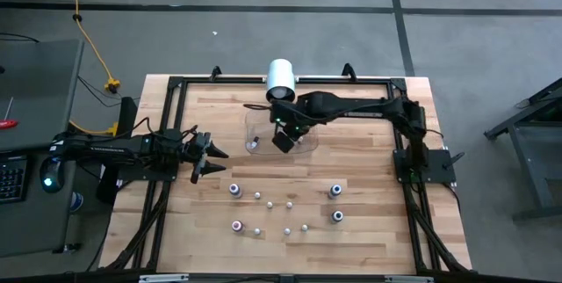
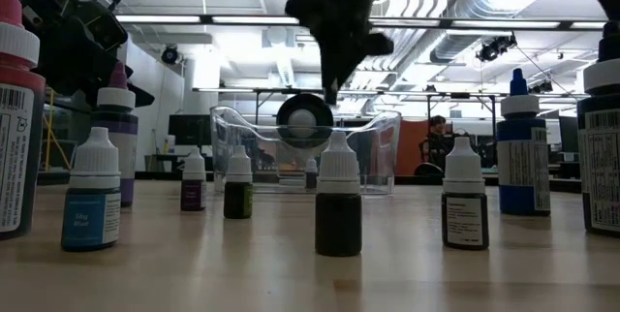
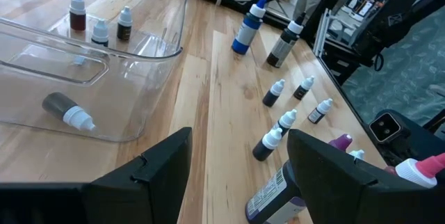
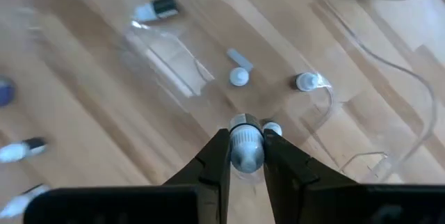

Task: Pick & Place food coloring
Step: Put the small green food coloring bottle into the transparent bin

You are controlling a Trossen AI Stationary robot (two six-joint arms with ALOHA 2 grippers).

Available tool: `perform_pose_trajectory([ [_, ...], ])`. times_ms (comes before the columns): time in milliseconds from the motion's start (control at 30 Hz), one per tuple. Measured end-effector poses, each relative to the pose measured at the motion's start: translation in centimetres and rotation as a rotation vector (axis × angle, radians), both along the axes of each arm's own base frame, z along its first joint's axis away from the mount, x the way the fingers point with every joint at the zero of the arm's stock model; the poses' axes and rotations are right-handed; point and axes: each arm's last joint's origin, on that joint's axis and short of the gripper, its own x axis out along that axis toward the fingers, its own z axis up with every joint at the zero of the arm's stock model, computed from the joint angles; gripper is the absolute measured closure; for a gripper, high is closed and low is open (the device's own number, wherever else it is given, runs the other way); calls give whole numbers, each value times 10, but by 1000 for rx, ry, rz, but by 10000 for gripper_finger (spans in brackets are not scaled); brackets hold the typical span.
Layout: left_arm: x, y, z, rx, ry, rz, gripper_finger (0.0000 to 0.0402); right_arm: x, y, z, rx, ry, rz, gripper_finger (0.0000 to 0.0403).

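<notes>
A clear shallow tray (image 1: 263,138) sits at the table's far middle, with a few small food coloring bottles in it: one lies on its side (image 3: 67,110), others stand (image 4: 239,78). My right gripper (image 1: 283,140) hangs above the tray, pointing steeply down, shut on a small white-capped bottle (image 4: 245,147). More bottles stand on the table nearer the front: larger ones (image 1: 335,191) (image 1: 235,189) and tiny white-capped ones (image 1: 269,202). My left gripper (image 1: 218,156) waits open at the table's left, nothing between its fingers (image 3: 167,161). My right gripper pinches the small bottle at its white-capped end (image 4: 245,156) between its two fingers (image 4: 217,156), coming from above and pointing down. The bottle is lifted clear, above the tray's floor. The cap hides only part of the bottle's body below it.
A large white cylinder (image 1: 280,76) lies at the far edge behind the tray. A black frame (image 1: 176,81) runs round the tabletop. Tall blue (image 3: 249,26) and dark (image 3: 285,43) bottles stand toward the right; bare wood lies between the bottles and the tray.
</notes>
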Motion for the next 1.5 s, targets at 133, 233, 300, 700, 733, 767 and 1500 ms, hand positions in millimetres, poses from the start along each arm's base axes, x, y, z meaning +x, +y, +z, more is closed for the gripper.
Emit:
perform_pose_trajectory([
  [133,0,0,0,0,0,0,167,7,-12,-20,11,45,-25,346],
  [233,0,0,0,0,0,0,167,11,-19,-29,10,55,-32,344],
  [300,0,0,0,0,0,0,167,13,-23,-35,12,69,-41,342],
  [700,0,0,0,0,0,0,167,13,-33,-80,91,19,-90,338],
  [733,0,0,0,0,0,0,167,12,-34,-83,92,21,-93,338],
  [767,0,0,0,0,0,0,167,12,-34,-85,92,22,-94,339],
  [1500,0,0,0,0,0,0,167,3,-48,-94,117,62,-99,335],
])
